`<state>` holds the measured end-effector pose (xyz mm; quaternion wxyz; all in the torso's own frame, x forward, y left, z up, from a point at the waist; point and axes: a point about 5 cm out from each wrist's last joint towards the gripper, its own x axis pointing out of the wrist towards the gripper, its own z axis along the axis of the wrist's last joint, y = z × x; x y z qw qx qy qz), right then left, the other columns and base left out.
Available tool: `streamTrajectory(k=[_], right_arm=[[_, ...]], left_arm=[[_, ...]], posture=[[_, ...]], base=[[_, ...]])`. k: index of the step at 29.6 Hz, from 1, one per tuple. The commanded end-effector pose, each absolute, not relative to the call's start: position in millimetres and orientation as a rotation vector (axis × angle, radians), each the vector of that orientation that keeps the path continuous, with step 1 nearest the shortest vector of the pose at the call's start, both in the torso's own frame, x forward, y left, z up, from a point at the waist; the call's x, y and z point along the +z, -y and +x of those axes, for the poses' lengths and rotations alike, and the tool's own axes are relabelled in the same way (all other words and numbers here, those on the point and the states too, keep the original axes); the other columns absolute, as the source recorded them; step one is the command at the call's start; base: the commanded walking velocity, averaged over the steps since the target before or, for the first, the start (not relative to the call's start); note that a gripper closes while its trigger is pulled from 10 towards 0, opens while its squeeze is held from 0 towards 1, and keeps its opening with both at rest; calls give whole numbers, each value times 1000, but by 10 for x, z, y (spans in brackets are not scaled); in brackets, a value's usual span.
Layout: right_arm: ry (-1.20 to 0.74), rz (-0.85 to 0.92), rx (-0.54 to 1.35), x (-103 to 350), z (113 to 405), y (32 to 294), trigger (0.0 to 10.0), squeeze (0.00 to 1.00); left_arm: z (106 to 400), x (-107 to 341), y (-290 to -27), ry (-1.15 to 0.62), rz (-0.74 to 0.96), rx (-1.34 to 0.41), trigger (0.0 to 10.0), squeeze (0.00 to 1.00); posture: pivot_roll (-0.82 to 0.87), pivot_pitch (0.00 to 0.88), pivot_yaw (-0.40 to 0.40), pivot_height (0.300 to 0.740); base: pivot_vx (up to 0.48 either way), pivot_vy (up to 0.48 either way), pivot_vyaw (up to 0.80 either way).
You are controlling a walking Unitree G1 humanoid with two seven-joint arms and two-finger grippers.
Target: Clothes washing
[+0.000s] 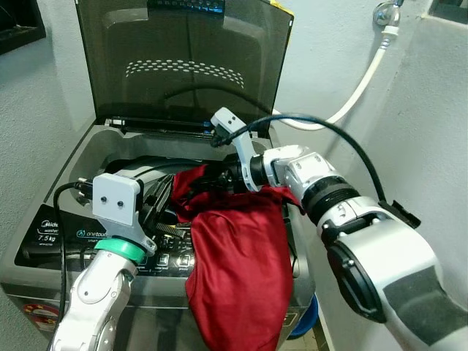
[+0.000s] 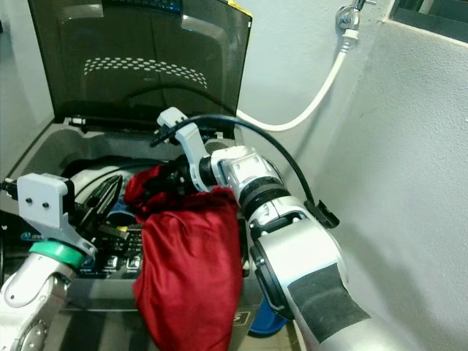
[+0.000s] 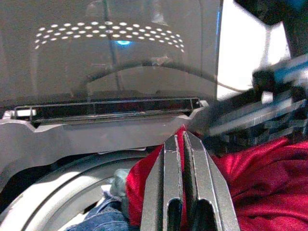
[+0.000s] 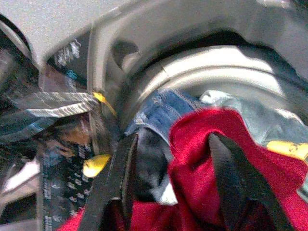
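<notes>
Right wrist view – right hand spread around red garment, jeans beneath – left hand closed, empty

**A home laundry corner**

I'm looking into a small washing nook in a house. A top-loading washing machine stands against plain painted walls, its smoked lid propped open and its control panel facing me. A white hose runs up the wall to a tap. Inside the drum I can see denim and a red garment draped over the rim.
</notes>
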<state>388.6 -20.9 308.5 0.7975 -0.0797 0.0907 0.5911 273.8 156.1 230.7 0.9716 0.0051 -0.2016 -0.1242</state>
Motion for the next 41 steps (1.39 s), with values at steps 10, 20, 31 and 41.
streamTrajectory(k=[10,20,31,41], right_arm=[[267,175,1125,3981,3879,323,10000,0],[251,123,943,3555,4030,674,10000,0],[209,173,797,2994,3961,957,10000,0],[334,230,701,2902,3686,936,10000,0]], left_arm=[[2704,2338,-1561,405,-33,-256,10000,0],[2729,2336,-1685,390,-11,-191,10000,0],[2719,2266,-1715,325,-20,-166,10000,0],[2718,2303,-1707,360,-48,-152,10000,0]], posture=[[47,40,-26,740],[60,15,-32,740],[42,15,-49,740],[24,27,-46,740]], base=[[0,0,0],[0,0,0],[0,0,0],[0,0,0]])
